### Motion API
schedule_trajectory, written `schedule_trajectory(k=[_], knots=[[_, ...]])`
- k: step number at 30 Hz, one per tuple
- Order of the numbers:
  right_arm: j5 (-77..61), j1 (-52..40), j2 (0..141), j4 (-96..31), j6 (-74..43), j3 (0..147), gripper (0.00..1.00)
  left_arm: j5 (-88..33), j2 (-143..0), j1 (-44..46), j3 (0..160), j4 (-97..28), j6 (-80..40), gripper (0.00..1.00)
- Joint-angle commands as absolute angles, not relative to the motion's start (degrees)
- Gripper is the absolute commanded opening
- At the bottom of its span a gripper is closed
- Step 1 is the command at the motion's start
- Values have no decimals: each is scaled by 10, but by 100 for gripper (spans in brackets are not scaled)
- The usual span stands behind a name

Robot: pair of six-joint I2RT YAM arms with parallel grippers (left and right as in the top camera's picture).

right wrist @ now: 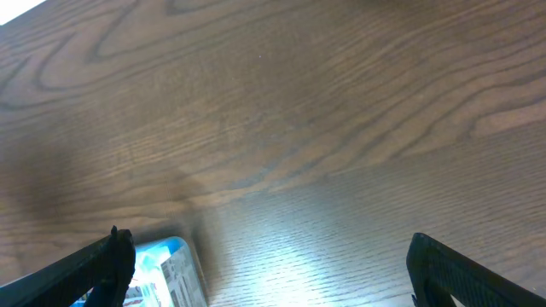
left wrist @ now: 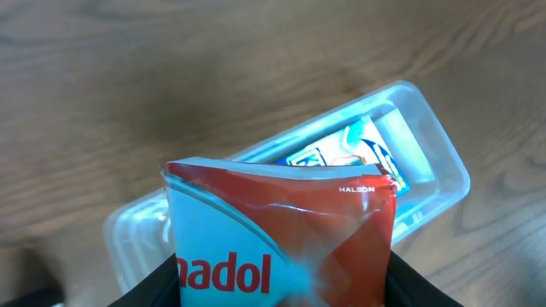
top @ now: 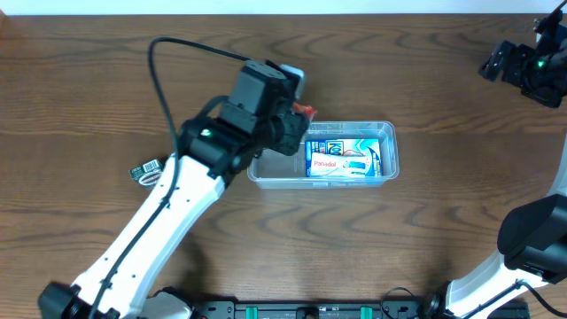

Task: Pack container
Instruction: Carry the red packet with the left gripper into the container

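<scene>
The container [top: 323, 183], a clear plastic tub, sits mid-table with blue and white packets [top: 341, 159] lying inside. My left gripper [top: 297, 124] hovers over the tub's left end, shut on a red and blue Panadol packet [left wrist: 281, 230] that stands between its dark fingers [left wrist: 149, 290]. In the left wrist view the tub [left wrist: 444, 162] lies below and behind this packet. My right gripper [top: 523, 66] is far off at the back right corner. It is open, with only bare wood between its fingers [right wrist: 107, 264].
A small dark packet [top: 146, 171] lies on the wooden table [top: 425, 257] left of the left arm. In the right wrist view a blue and white packet [right wrist: 171, 273] shows at the lower left, beside that gripper's left finger.
</scene>
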State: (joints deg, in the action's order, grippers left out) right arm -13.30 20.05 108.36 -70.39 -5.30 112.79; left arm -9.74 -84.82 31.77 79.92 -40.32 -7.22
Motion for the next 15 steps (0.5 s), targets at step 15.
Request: schedule_trajectory(k=[15], knots=[[-135,203,1070,-702,-57,1136,99,-52,-977,326,805,-430,-156,36]])
